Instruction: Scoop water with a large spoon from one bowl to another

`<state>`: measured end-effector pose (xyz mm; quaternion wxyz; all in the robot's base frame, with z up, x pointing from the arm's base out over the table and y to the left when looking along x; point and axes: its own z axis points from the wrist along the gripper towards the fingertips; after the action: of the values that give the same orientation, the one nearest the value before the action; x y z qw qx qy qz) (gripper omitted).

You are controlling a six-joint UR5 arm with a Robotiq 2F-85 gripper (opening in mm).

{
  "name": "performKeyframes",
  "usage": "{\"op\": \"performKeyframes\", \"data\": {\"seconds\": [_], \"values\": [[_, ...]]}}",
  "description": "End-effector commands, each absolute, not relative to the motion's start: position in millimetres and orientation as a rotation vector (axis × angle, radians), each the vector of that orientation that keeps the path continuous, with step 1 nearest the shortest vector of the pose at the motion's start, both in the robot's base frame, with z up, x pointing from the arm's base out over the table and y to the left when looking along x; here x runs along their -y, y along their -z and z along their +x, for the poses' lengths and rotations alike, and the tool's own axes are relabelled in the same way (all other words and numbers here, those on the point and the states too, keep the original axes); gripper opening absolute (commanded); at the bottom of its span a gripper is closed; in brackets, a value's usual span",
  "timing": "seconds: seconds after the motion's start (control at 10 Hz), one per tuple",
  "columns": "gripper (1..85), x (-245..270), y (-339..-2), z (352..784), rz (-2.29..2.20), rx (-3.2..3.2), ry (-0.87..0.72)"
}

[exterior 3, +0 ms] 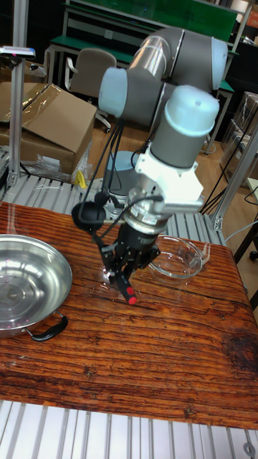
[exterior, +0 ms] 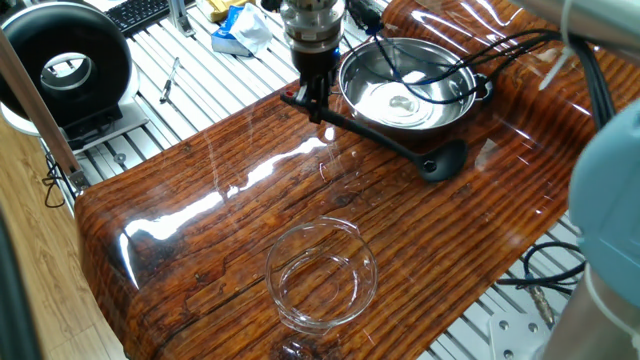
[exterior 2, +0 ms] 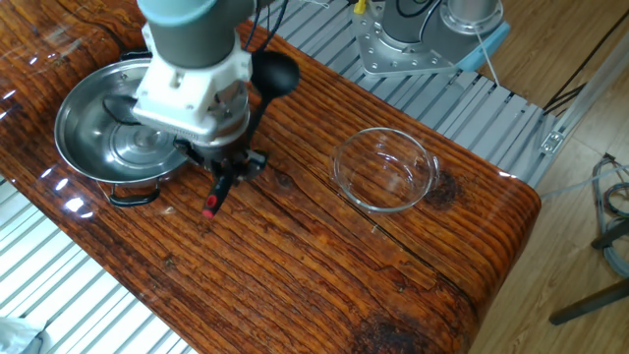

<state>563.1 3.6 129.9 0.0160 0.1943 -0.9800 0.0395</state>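
My gripper [exterior: 315, 97] is shut on the thin handle of the large spoon [exterior: 385, 140], a black ladle, close to its red tip [exterior 2: 209, 208]. The ladle hangs tilted above the wooden table: its round cup [exterior 3: 89, 214] is raised and its red tip [exterior 3: 131, 299] points down. The cup [exterior: 445, 160] hovers beside the rim of the wide steel bowl [exterior: 352, 60]. In that bowl lies a shiny film of water [exterior: 400, 100]. The clear glass bowl [exterior: 320, 272] stands apart near the table's front edge, also in the other fixed view [exterior 2: 385, 169].
Black cables [exterior: 440, 55] hang across the steel bowl. Past the table's left edge stand a black ring-shaped device [exterior: 65, 65], a keyboard [exterior: 135, 12] and a blue-and-white bag [exterior: 240, 30]. A cardboard box [exterior 3: 43, 122] sits behind the table.
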Motion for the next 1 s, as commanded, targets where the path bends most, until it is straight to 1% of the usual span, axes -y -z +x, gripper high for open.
{"op": "performKeyframes", "data": {"seconds": [0.0, 0.4, 0.5, 0.6, 0.7, 0.8, 0.9], "values": [[1.0, 9.9, -143.8, 557.0, 0.617, 3.047, -0.196], [1.0, -18.7, -141.7, 561.4, 0.638, 3.088, -0.033], [1.0, -24.3, -142.0, 570.5, 0.711, 3.112, -0.013], [1.0, -23.5, -142.4, 576.4, 0.725, 3.131, -0.027], [1.0, -21.9, -142.3, 576.0, 0.713, 3.131, -0.036], [1.0, -27.1, -142.1, 572.5, 0.681, 3.129, 0.002], [1.0, -24.3, -141.9, 567.7, 0.658, 3.113, -0.008]]}}
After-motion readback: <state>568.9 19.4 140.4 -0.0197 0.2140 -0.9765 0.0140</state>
